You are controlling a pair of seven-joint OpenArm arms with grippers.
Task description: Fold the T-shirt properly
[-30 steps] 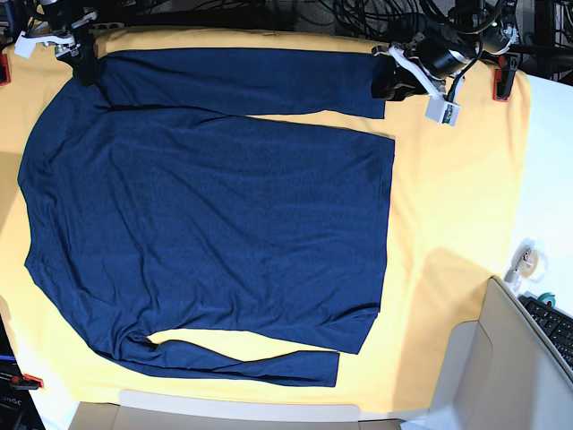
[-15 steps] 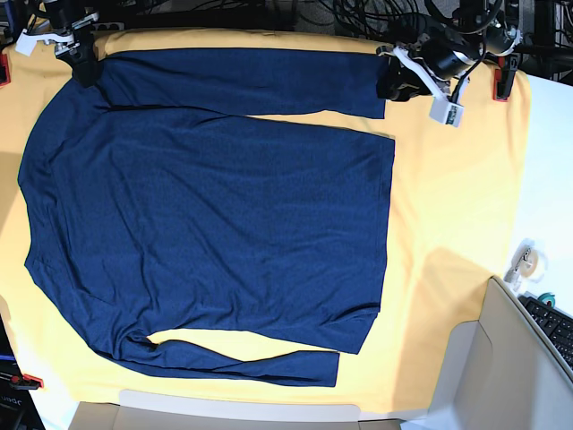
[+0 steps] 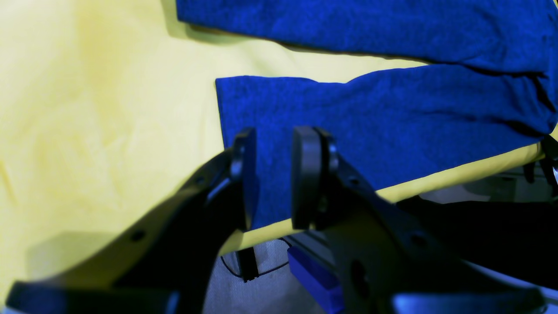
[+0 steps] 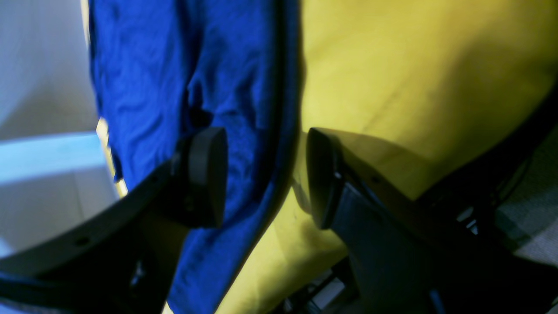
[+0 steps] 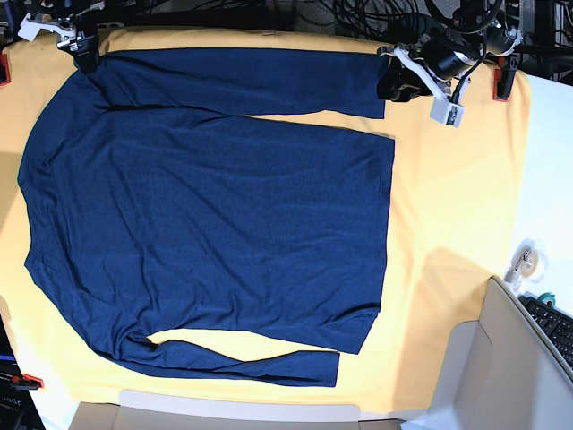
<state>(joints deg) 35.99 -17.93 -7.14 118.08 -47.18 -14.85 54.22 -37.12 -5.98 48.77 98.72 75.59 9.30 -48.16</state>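
**Fingers parted at both ends of the far sleeve**

Fingers (image 3: pixel 305 174) of the left gripper (image 3: pixel 272 176) stand a little apart, with the cuff end of the T-shirt (image 5: pixel 206 224) showing in the gap between them; whether the pads touch or pinch the cloth cannot be told. On the right gripper (image 4: pixel 266 176) the fingers (image 4: pixel 209 174) stand wider apart, one over blue fabric, the other over the yellow-orange table cloth (image 5: pixel 457 206), the edge of the shirt running between them. No grip is visible there either.

Around the shirt: red clamps (image 5: pixel 501 81) hold the cloth at the table's edge, cables (image 5: pixel 349 13) tangle along the far side, and a white fitting (image 5: pixel 445 109) hangs from the left arm. At the near right corner sit a grey box (image 5: pixel 501 367), a keyboard (image 5: pixel 555 327) and a small roll of tape (image 5: pixel 528 260) on the bare white table. None of these lies on the shirt, and the fabric is free of clutter.

In the base view the shirt lies flat and spread on the cloth, filling most of it. Its long axis runs across the picture: shoulders and neck toward the left edge, hem a straight edge facing right. One sleeve (image 5: pixel 242 81) lies along the far edge, parallel to the body, cuff near the left gripper and shoulder by the right gripper. The other sleeve (image 5: pixel 242 363) lies along the near edge, its cuff also pointing right.
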